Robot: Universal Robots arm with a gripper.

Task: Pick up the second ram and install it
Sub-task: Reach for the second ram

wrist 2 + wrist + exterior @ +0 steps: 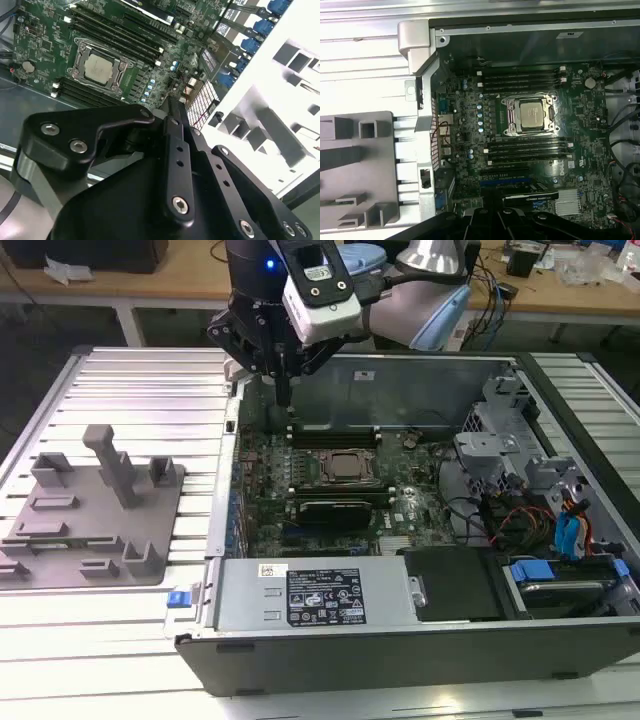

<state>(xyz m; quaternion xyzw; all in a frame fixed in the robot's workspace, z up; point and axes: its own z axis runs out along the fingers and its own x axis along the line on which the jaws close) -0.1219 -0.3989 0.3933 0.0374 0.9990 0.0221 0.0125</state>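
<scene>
- Plainly, the gripper (283, 392) hangs over the far corner of the motherboard (300, 475), its jaws drawn narrow with nothing seen between them. Dropping lower here could knock board parts.
- Just beside it, the case wall (226, 490) could be clipped on any crossing.
- Nearby, the memory slots (520, 79) by the CPU socket (529, 115) are tight, so a tilted stick would jam.
- Farther out, what looks like the second ram (337, 202) lies in the grey fixture (100, 530) on the bench (130, 370). Narrow jaws would strike it rather than straddle it.
</scene>
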